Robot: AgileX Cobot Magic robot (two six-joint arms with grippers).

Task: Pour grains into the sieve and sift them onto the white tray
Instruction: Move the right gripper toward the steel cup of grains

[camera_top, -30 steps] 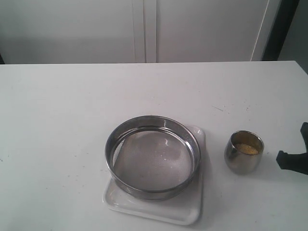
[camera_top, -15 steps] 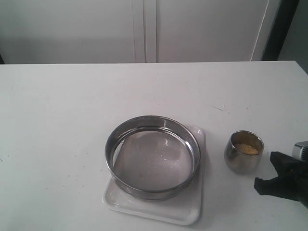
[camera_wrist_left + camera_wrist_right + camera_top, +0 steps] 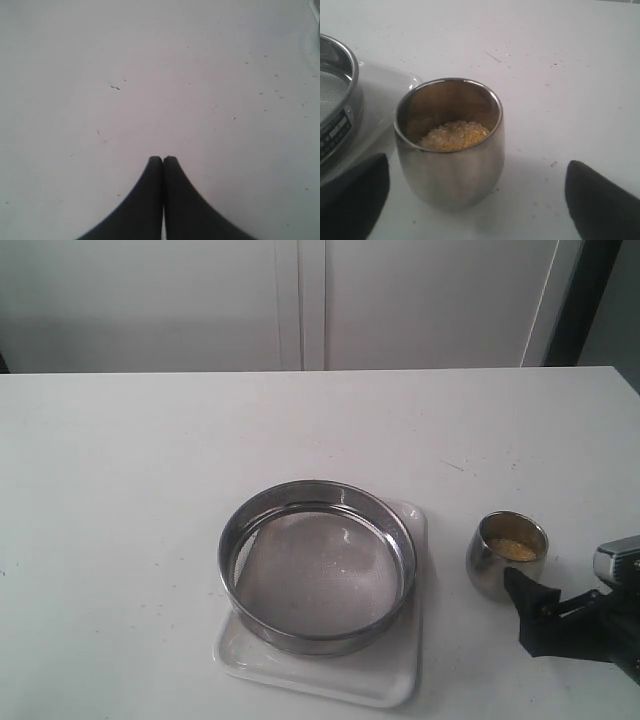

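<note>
white tabletop point(image 3: 150, 490) carries the sieve point(image 3: 318, 565) seated on the white tray point(image 3: 330, 680) to catch siftings — grains point(image 3: 454, 135) lie in a steel cup point(image 3: 507, 555), right gripper point(image 3: 476, 197) spread astride it to grasp, left gripper point(image 3: 163, 161) pressed together.

- Right claw point(image 3: 522, 612), just beside the cup point(image 3: 507, 556): its rear is cut off by the exterior view's edge.
- Left claw point(image 3: 163, 160): only its pressed-together tips show; its place relative to the cup cannot be told.
- Tray point(image 3: 395, 680), near the cup: mostly hidden under the sieve point(image 3: 318, 565).
- Label point(image 3: 332, 131) on the sieve, near the cup: too blurred to read.
- Grains point(image 3: 513, 549) in the cup: kinds too small to tell apart.
</note>
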